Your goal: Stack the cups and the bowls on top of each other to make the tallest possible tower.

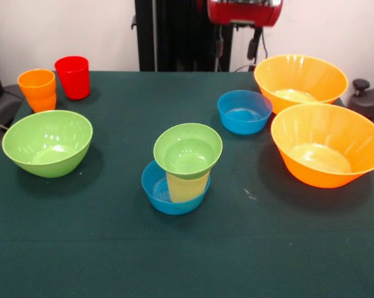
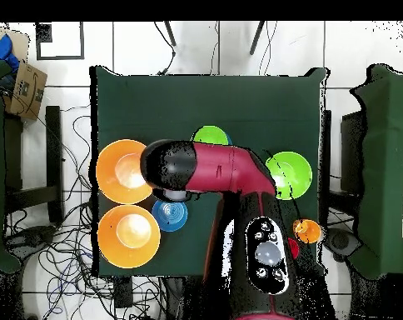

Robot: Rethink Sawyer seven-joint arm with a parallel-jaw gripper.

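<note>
Two very large glossy orange plastic bowls (image 1: 327, 144) (image 1: 301, 80) sit side by side, neither stacked yet. The tower (image 1: 184, 169), mid-table, is a small blue bowl (image 1: 157, 189) holding a pale yellow translucent cup (image 1: 187, 186) with a small green bowl (image 1: 187, 150) on top. Red arm (image 2: 226, 171) hangs above; gripper open and empty. Next placement: an orange bowl or the other small blue bowl, can't tell which; centre it and lower it level, because the cup base is narrow.

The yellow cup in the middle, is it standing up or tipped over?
Standing up. The yellow cup sits upright inside a blue bowl, and a small green bowl rests level on its rim.
</note>
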